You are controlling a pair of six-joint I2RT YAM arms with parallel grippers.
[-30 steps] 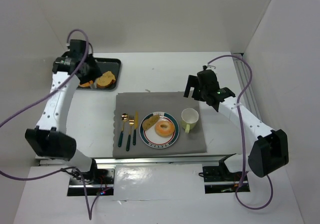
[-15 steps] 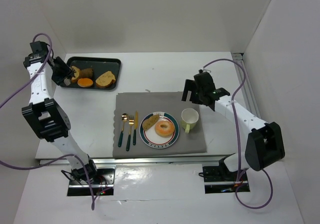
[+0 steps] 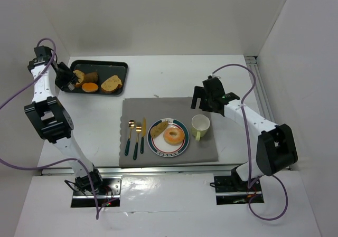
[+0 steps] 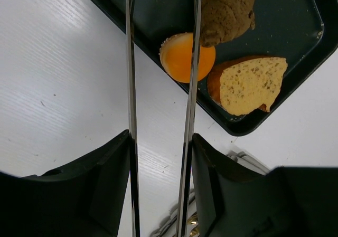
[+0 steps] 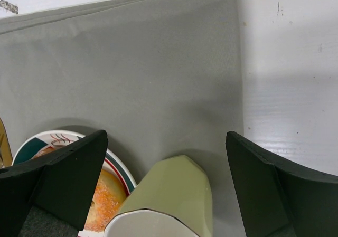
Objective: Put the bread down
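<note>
Bread unmoved since a second ago: ring bun (image 3: 174, 136) and tan slice (image 3: 159, 129) on plate (image 3: 182, 147), four more pieces in black tray (image 3: 119, 64). Left arm changed most: a second back higher over tray, now folded up against left wall, left gripper (image 3: 70, 79) reaching in at tray's left end. Right arm pulled slightly toward its base, right gripper (image 3: 202, 101) near same spot.

In tray: end piece (image 3: 79, 78) at far left, brown chunk (image 3: 91, 77) beside it, orange round (image 3: 90, 87) at near edge, seeded slice (image 3: 111, 83) to the right. Left gripper's long thin fingers (image 4: 193, 63) either side of end piece, tips cut off by wrist view edge; clamped or just straddling, cannot tell. Right gripper spread wide, hanging over cup (image 3: 200, 124) and mat, holding nothing.

Grey mat (image 3: 169, 107) on white table (image 3: 174, 76), carrying plate, pale green cup just right of plate, and spoon (image 3: 130, 136), fork (image 3: 137, 139), knife (image 3: 143, 134) in a row left of plate. Tray off mat, toward back left corner. White walls on three sides.
</note>
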